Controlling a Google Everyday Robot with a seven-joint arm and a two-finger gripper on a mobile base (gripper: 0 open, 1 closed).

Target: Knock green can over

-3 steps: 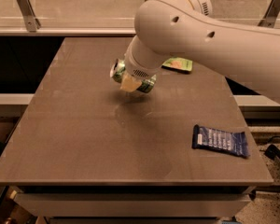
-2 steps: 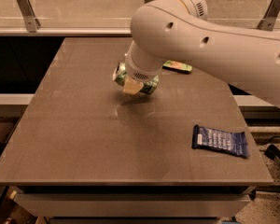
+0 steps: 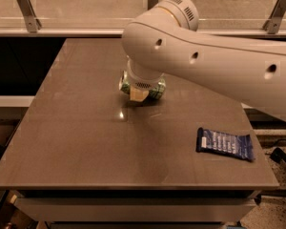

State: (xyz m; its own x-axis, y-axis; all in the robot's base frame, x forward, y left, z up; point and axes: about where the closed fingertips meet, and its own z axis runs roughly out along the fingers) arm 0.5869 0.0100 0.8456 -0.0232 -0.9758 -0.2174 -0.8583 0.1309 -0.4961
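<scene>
The green can (image 3: 157, 90) shows as light-green patches on either side of my gripper, low on the table top just behind centre. It looks stretched sideways as if lying on its side, but the wrist hides most of it. My gripper (image 3: 137, 95) points down right at the can, its tan tip just above the table (image 3: 86, 142). The big white arm (image 3: 205, 61) reaches in from the right and covers the area behind.
A dark blue snack packet (image 3: 224, 144) lies flat near the table's front right. A rail with metal brackets (image 3: 26, 6) runs along the back. The table's left edge drops into a dark gap.
The arm has swung left and a little nearer, and now covers the flat green bag that showed behind it. Gripper and can have shifted slightly toward the front.
</scene>
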